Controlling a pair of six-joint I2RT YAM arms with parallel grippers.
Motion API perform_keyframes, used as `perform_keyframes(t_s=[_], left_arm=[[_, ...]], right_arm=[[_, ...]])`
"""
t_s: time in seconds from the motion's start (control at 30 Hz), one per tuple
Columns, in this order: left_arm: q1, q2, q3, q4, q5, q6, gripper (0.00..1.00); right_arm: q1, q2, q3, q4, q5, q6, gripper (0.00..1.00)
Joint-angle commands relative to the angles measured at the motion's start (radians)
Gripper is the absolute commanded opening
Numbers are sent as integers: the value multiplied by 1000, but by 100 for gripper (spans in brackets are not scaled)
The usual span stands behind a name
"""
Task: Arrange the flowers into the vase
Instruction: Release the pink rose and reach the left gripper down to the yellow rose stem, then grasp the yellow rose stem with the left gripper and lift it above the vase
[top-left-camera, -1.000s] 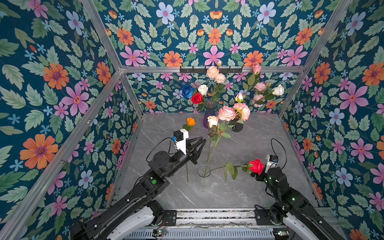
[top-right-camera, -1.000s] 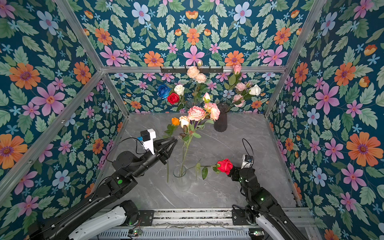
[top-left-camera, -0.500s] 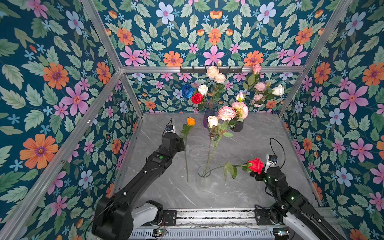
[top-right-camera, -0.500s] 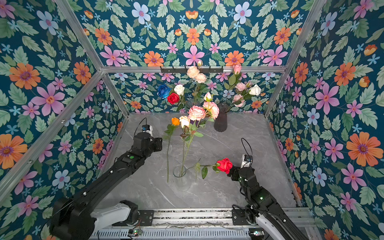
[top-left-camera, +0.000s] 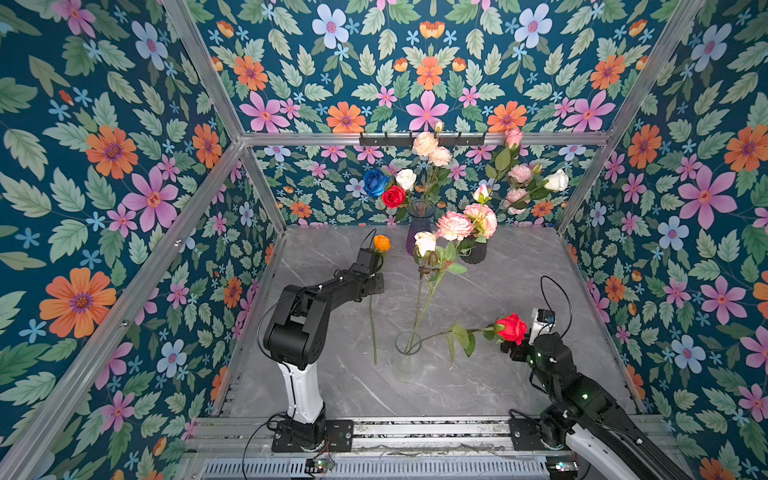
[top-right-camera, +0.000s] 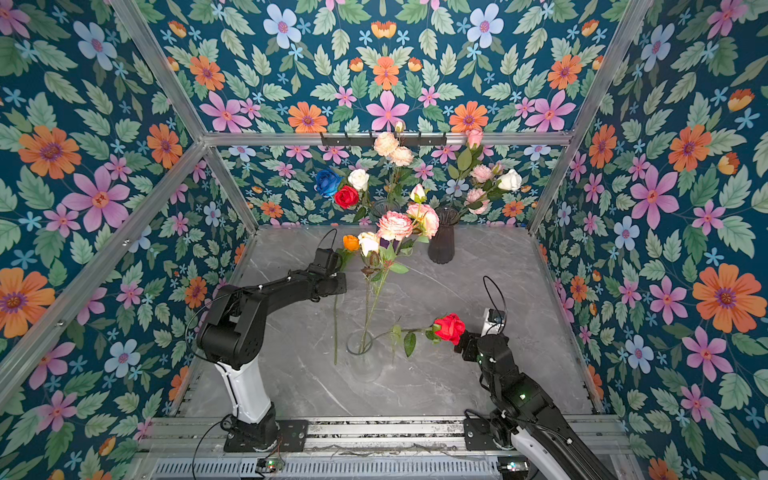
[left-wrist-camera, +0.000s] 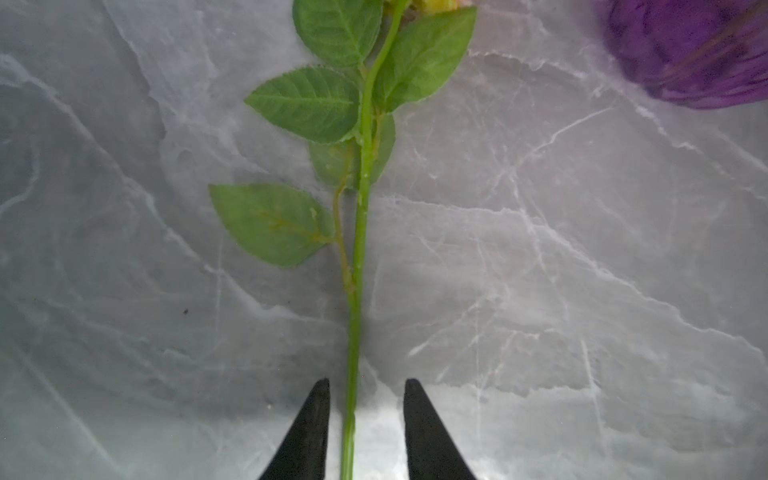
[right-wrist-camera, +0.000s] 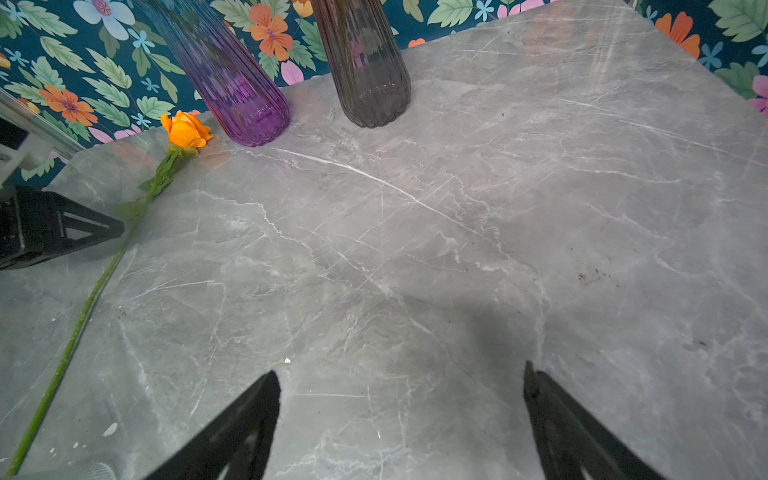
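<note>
step: pickup of the next flower, my read. orange rose (top-left-camera: 381, 243) lies flat on the counter (top-left-camera: 519, 286), not lifted yet.
next: close on the stem, lift, tip the cut end down and thread it into the clear vase (top-left-camera: 406, 365) without knocking the stems in there. Thin stem will likely swivel in the grip.
counter: grey marble, carries everything.
left arm (top-left-camera: 299, 328): base at 7 o'clock of the counter, elbow folded high, forearm reaching toward 1 o'clock, wrist low over the orange rose's stem.
right arm (top-left-camera: 573, 386): base at 5 o'clock, reaching toward 11 o'clock, parked low, its end just beside the red rose (top-left-camera: 512, 327).
back vases: purple vase (right-wrist-camera: 241, 95) and dark vase (right-wrist-camera: 365, 75) at 12 o'clock, both with bunches, well apart from the work.
clear vase: 6 o'clock, front centre. cream rose (top-left-camera: 424, 243) and pink peonies (top-left-camera: 455, 225) stand in it, red rose leans out toward 3 o'clock.
orange rose: at 9 o'clock of the clear vase, near it, stem running 12-to-6, head at the 12 end near the purple vase.
left claw (left-wrist-camera: 365, 390): jaws apart, straddling the stem below the leaves, gap both sides, no clamp.
right claw (right-wrist-camera: 401, 374): jaws wide apart, nothing between, over bare counter.
</note>
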Motion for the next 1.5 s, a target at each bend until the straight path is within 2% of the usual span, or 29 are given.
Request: perform_keyframes(t_s=[0.0,0.3,0.33,0.53,0.67,0.87,1.1,1.3,1.47], left_arm=[[1,45,42,-16,-7,13,33],[4,113,90,-19,-62,18,33],[6,118,93,-20,-58,18,31],[18,110,79,-4,-26,9,3],[25,45,30,22,-24,5,0],[34,-169,-76,46,-28,3,0],[35,-593,-306,197,41,-12,0],[35,-876,-376,224,179,-18,0],[33,-1038,-383,307,348,-90,0]], right_arm=[[0,-1,0,17,3,0,93],[1,-7,-2,13,2,-2,93],[1,-7,-1,13,1,-2,93],[0,-8,-2,15,1,-2,93],[1,-8,-1,15,4,-1,93],[1,-7,-3,15,6,0,93],[1,-26,-10,16,0,-4,93],[0,-43,-18,23,-7,-11,93],[1,-46,-26,39,-30,-21,93]])
